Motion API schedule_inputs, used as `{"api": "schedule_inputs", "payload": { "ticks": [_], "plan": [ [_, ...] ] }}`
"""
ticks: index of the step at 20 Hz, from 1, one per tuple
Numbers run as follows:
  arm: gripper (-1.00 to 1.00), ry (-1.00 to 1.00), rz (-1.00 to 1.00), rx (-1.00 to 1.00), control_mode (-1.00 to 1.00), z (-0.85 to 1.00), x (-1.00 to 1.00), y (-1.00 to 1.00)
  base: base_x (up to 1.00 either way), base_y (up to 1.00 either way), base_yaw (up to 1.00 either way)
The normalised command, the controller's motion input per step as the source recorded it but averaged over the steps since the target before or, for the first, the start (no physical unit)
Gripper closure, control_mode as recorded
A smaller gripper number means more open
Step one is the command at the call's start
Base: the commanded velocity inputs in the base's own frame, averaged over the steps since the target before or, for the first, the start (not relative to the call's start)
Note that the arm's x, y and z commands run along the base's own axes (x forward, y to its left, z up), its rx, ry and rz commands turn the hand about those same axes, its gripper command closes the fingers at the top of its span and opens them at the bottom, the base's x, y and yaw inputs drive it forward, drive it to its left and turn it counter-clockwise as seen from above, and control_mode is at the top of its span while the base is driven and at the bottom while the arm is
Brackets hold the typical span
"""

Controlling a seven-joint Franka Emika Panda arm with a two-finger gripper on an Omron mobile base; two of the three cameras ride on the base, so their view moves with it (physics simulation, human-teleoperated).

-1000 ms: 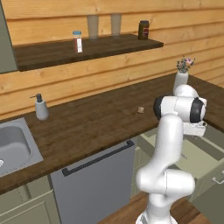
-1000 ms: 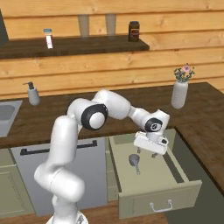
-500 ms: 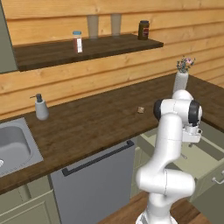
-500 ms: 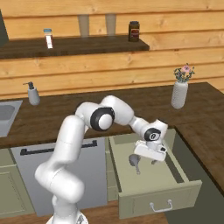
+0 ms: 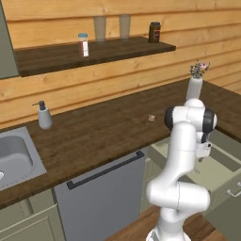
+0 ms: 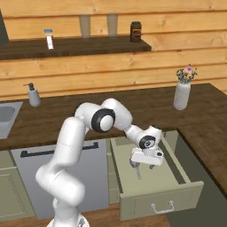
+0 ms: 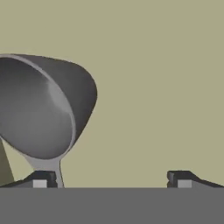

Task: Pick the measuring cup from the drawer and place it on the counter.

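The measuring cup (image 6: 133,164), a small grey metal cup with a thin handle, lies on the cream floor of the open drawer (image 6: 166,177). My gripper (image 6: 143,162) is down inside the drawer, open, just above and beside the cup. In the hand view the measuring cup (image 7: 40,106) looms large at the left, and its handle runs down next to the left fingertip (image 7: 41,180). The gripper (image 7: 112,179) holds nothing between its fingers. In the left base view the gripper (image 5: 201,157) hangs over the drawer (image 5: 214,170), partly hidden by my arm. The counter (image 6: 133,106) runs behind.
On the counter (image 5: 103,136) stand a soap dispenser (image 5: 44,116), a white vase with flowers (image 6: 181,94) and a small tan lump (image 5: 151,118). A steel sink (image 5: 14,155) is at the left. A grey panel with a dark handle (image 6: 40,177) adjoins the drawer. The wall shelf (image 5: 94,52) carries bottles.
My gripper has dropped lower into the drawer, closer to the measuring cup. It stays open. The cup has not moved.
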Motion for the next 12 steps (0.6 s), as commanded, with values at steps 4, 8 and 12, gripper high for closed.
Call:
{"api": "schedule_inputs", "payload": {
  "ticks": [4, 8, 12],
  "plan": [
    [-1.00, 0.00, 0.03, -0.08, -1.00, -0.36, 0.00, 0.03, 0.00, 0.00, 0.00],
    [-1.00, -0.09, 0.00, 0.10, -1.00, 0.35, -0.04, -0.10, 0.00, 0.00, 0.00],
    [-1.00, -0.11, 0.02, 0.08, -1.00, 0.59, -0.13, 0.02, 0.00, 0.00, 0.00]
  ]
}}
